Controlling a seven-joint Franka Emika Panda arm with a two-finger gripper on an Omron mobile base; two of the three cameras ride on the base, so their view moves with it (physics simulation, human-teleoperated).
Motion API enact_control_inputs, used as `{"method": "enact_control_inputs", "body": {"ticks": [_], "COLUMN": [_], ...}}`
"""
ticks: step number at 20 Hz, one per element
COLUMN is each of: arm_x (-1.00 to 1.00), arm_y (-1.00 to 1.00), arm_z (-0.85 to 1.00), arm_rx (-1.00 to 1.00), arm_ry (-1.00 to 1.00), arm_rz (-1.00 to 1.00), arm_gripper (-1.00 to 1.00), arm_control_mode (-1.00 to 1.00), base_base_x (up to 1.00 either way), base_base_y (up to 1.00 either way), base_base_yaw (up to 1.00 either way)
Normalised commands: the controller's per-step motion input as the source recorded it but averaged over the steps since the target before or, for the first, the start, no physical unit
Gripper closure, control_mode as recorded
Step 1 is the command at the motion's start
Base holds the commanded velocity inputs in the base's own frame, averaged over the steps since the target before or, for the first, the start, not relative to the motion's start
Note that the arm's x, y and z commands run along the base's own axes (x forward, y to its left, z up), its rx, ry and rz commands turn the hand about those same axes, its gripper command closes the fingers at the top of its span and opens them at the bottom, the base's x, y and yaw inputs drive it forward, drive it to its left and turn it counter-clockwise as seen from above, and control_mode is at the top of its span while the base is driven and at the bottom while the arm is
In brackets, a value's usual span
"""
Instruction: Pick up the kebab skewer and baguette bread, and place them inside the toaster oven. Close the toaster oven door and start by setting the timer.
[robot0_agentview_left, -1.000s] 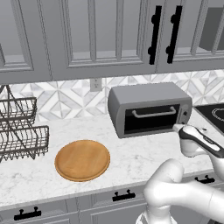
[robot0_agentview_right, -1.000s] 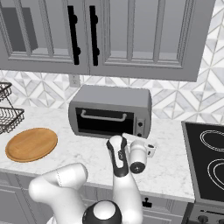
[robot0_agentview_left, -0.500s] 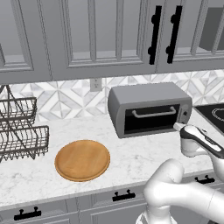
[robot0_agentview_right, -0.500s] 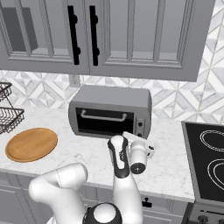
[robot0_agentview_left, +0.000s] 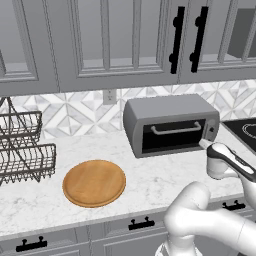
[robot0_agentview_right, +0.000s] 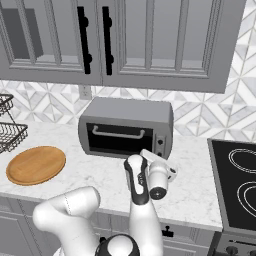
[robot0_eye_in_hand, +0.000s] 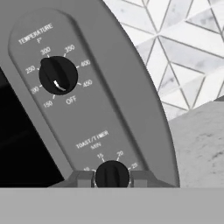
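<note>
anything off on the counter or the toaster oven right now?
Nothing stands out. The toaster oven sits square with its door shut; the round wooden board lies flat and bare, nothing spilled. The gripper has its fingers closed on the timer knob.

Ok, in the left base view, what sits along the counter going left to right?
Wire dish rack → round wooden board → toaster oven, door shut → gripper at its knob strip → stove top.

The grey toaster oven sits on the counter, its black-glass toaster oven door shut upright.
</note>
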Motion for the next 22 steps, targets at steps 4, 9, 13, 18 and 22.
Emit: {"method": "enact_control_inputs", "body": {"ticks": [4, 9, 13, 18, 22], "arm_x": [0.0, 0.0, 0.0, 0.0, 0.0], "arm_y": [0.0, 0.0, 0.0, 0.0, 0.0], "arm_z": [0.0, 0.0, 0.0, 0.0, 0.0], "arm_rx": [0.16, 0.16, 0.17, 0.17, 0.16], "arm_ry": [0.0, 0.0, 0.0, 0.0, 0.0], "arm_rz": [0.0, 0.0, 0.0, 0.0, -0.01], "arm_gripper": [1.0, 1.0, 1.0, 1.0, 1.0], "arm_control_mode": [-1.0, -1.0, -1.0, -1.0, -1.0], "base_base_x": [0.0, 0.0, 0.0, 0.0, 0.0], "base_base_y": [0.0, 0.0, 0.0, 0.0, 0.0], "base_base_yaw": [0.0, 0.0, 0.0, 0.0, 0.0]}}
